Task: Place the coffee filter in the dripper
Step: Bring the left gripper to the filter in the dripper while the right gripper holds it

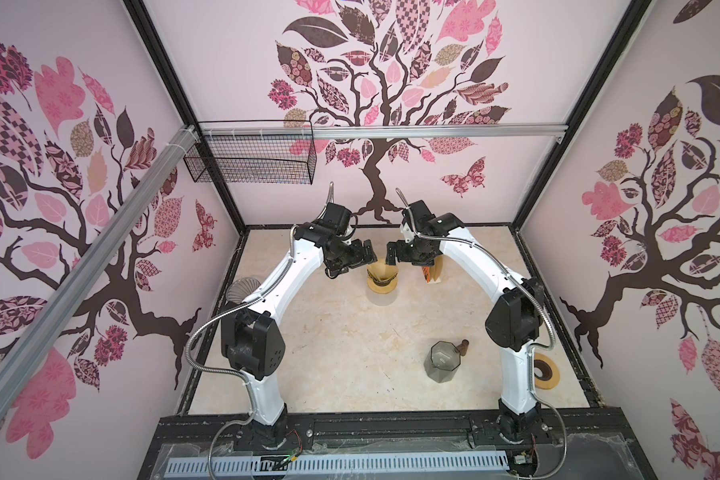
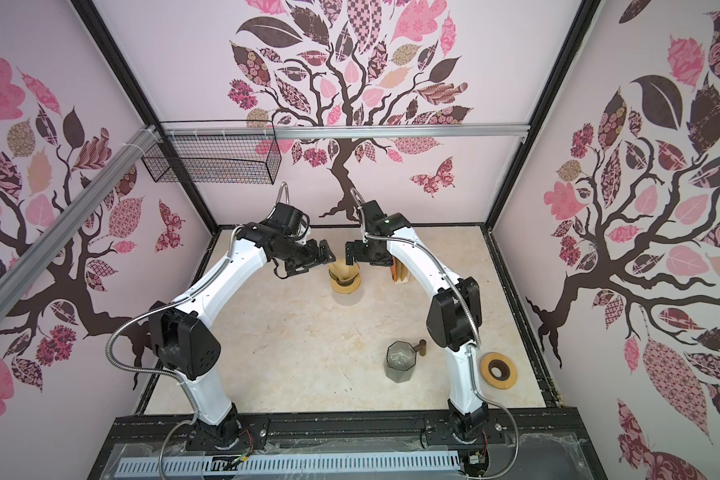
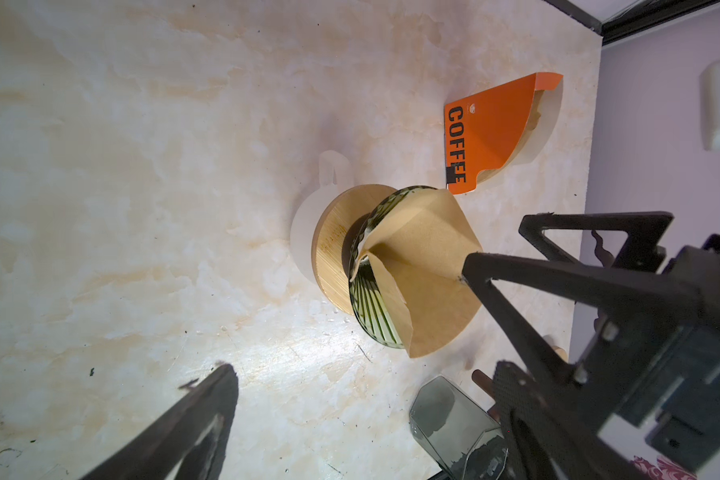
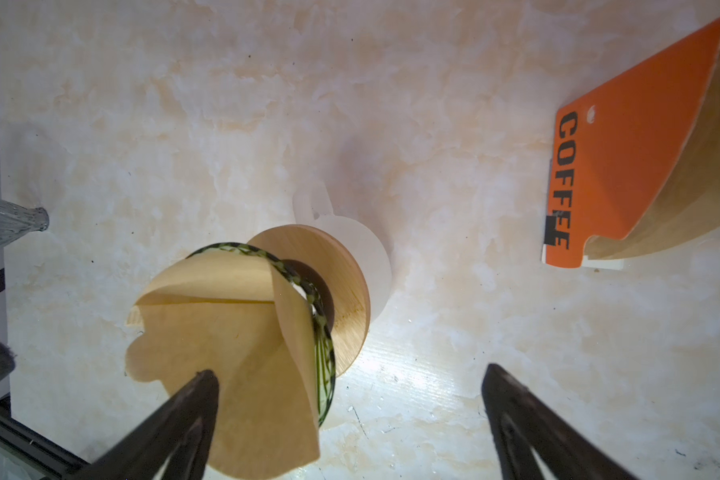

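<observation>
The brown paper coffee filter [image 1: 382,272] [image 3: 425,257] [image 4: 225,324] sits opened as a cone in the green ribbed glass dripper [image 3: 371,307] [image 4: 325,353]. It sticks out well above the rim. The dripper has a wooden collar [image 1: 380,286] and stands on a pale cup at the back middle of the table. My left gripper [image 1: 368,253] [image 3: 362,370] hangs open just left of the filter, holding nothing. My right gripper [image 1: 391,254] [image 4: 348,371] is open just right of it. One of its fingers [image 3: 474,266] lies at the filter's upper edge.
An orange COFFEE filter box [image 1: 431,274] [image 3: 495,133] [image 4: 620,166] stands right of the dripper. A grey glass cup [image 1: 443,361] and a wooden ring [image 1: 545,374] sit front right. A clear ribbed glass piece [image 1: 242,289] is at the left edge. A wire basket [image 1: 250,158] hangs on the back wall.
</observation>
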Tool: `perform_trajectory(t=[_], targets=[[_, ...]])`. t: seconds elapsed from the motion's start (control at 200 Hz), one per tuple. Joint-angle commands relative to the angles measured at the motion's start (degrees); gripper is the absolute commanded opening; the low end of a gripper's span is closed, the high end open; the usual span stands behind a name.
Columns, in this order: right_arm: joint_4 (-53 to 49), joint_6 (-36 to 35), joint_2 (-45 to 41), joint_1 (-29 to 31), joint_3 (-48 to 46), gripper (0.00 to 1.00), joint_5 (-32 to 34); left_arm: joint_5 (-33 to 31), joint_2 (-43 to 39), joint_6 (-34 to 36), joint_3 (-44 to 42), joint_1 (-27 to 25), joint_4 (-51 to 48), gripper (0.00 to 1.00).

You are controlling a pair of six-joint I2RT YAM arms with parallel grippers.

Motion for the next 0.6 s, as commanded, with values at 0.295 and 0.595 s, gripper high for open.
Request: perform_trajectory(t=[0.295,0.595], targets=[[0.5,-2.1,-3.8,-0.1,-2.3,1.0,2.6,-3.4,7.1,2.5,6.6,-1.1,-3.5,0.98],[-0.8,-1.4,-1.8,-0.1,0.2,1.0,5.5,-4.7,7.2,4.0,4.4,-1.4,-4.6,0.98]])
